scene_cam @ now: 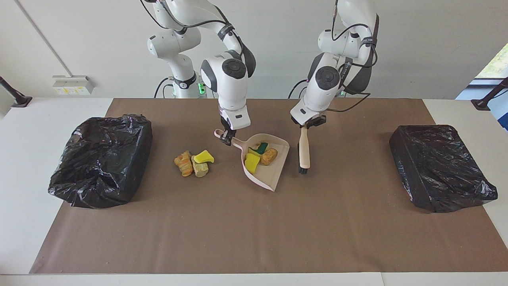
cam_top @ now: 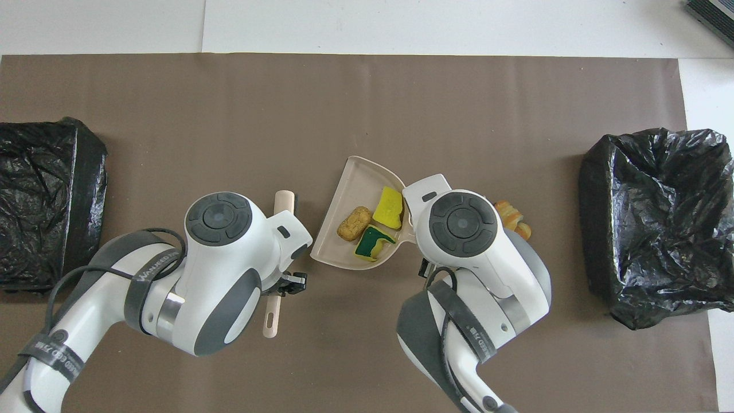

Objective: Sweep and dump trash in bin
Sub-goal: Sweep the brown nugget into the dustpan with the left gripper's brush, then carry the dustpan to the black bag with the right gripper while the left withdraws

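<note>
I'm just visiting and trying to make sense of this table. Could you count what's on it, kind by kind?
Trash scraps in the dustpan: 3
Trash scraps on the mat: 3
Dustpans: 1
Brushes: 1
Black-bagged bins: 2
Total: 10
</note>
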Available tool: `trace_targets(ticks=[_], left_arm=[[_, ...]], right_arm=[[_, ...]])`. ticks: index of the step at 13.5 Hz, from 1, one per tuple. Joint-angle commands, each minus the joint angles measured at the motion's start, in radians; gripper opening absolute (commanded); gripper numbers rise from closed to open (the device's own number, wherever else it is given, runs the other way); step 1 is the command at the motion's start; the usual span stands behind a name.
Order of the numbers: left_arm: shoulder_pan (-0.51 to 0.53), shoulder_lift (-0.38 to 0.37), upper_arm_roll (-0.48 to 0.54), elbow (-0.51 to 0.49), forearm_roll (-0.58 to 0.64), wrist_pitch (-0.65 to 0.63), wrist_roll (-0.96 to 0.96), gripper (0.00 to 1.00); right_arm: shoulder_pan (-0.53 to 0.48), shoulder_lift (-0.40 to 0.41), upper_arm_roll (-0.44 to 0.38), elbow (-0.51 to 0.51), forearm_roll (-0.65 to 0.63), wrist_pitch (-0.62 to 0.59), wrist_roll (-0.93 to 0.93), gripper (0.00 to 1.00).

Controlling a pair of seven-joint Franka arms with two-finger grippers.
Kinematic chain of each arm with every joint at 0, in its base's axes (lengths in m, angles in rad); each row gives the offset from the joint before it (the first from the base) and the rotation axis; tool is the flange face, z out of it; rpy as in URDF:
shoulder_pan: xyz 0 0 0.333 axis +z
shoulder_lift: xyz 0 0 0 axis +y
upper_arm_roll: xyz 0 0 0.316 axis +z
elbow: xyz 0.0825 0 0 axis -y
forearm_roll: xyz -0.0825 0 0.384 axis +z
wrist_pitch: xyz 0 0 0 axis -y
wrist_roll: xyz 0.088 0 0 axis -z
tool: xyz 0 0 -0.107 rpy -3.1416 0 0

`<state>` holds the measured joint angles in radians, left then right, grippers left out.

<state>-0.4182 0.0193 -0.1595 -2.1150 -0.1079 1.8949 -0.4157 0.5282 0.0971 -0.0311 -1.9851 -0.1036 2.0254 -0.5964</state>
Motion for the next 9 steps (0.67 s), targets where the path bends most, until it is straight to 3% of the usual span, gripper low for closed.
trace_targets(ticks=[1,5,7,9], left_arm=[[-0.082,-0.056,0.009,-0.052,-0.013,0.026,-0.184,0.0],[-0.223,-0.117,0.006,-0.146,-0.056,0.098,-0.253,0.0],[-0.284,-0.14,0.006,-0.17,-0.127,0.119,-0.287,0.0],[-0.39,-0.116,0.008,-0.18,-0.13,0.157,-0.42,0.0]], right_arm=[[-0.065,-0.12,0.007,-0.012,0.016,-0.112,-0.031,0.0],[-0.196,-0.235,-0.004,0.003,0.015,-0.195,-0.136,0.0],[-0.29,-0.249,-0.006,0.043,-0.004,-0.256,-0.241,0.0],[-0.382,-0.252,-0.007,0.068,-0.037,-0.29,-0.356,0.0]])
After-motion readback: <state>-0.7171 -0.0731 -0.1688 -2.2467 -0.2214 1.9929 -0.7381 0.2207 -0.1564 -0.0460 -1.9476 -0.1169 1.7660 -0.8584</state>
